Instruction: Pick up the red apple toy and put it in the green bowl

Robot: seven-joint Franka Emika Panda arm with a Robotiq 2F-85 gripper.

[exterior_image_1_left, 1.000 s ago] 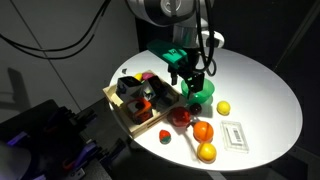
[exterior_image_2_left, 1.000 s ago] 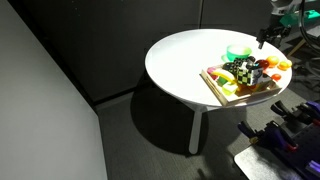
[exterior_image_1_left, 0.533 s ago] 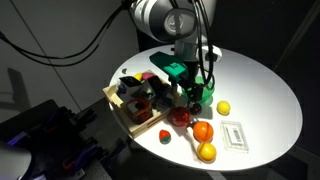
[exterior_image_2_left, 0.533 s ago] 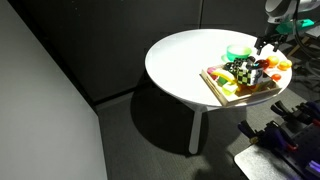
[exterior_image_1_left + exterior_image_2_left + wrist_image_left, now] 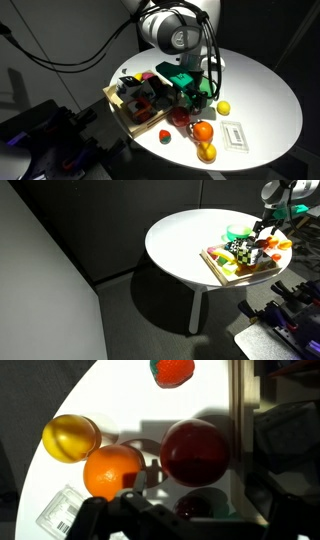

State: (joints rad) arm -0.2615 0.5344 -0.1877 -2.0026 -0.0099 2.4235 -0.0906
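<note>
A round white bench (image 5: 262, 88) fills the middle of both exterior views. The grey robot arm (image 5: 176, 26) comes down from the top of the frame over its centre. A shallow wooden tray (image 5: 118, 112), crowded with dark and coloured toys, sits on the left part of the bench top.

In an exterior view the shallow bright green translucent plastic bowl (image 5: 238, 231) lies just above the tray, toward the upper right of the frame.

The glossy round red apple toy (image 5: 181, 117) rests on the bench just off the tray's right edge, below the claw (image 5: 196, 100). In the wrist view the red apple toy (image 5: 195, 452) sits right of centre, above the claw (image 5: 190, 516) at the bottom edge. It looks evenly round, with no long axis to read, and I cannot tell which way its stalk end faces.

The claw's dark fingers (image 5: 97, 512) stand wide apart, with nothing between them. The apple is near the claw but clear of its fingers.

A round orange ball (image 5: 113, 470) lies just left of the apple, and a round yellow ball (image 5: 70, 438) sits beside that. A small red strawberry-like piece (image 5: 172, 369) sits at the top edge. A small clear plastic case with a barcode label lies at the lower left.
</note>
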